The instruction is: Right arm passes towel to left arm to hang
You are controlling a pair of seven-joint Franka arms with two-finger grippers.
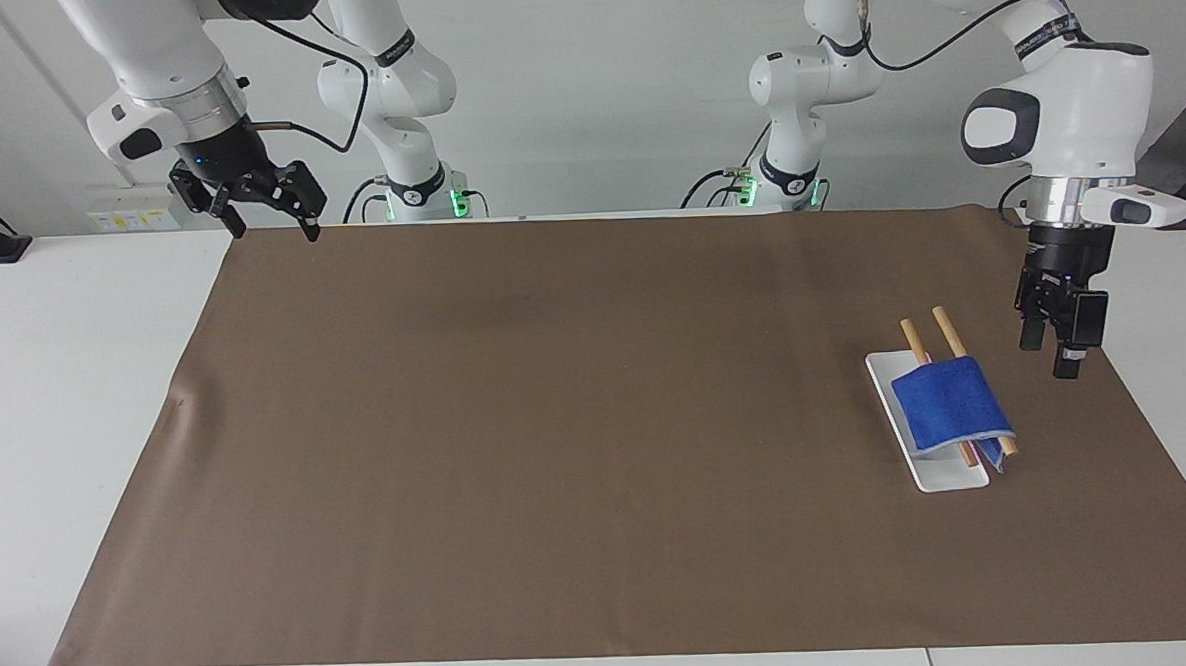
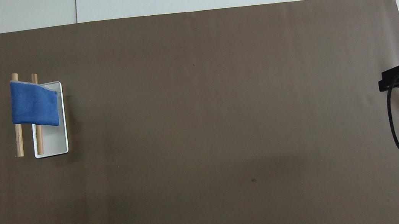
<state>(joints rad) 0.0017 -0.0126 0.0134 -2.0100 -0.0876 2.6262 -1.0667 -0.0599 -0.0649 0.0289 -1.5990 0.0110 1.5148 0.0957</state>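
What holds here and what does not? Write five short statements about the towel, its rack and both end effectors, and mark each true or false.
1. The towel is draped over the two wooden rods. True.
2. The left end effector is clamped on the towel. False: it is open, up in the air beside the rods and clear of the towel.
3. The right end effector holds nothing. True: it is open over the brown mat at the right arm's end.
4. The towel lies flat at the middle of the brown mat. False: it hangs on the rods at the left arm's end.
5. A white tray lies under the rods. True.
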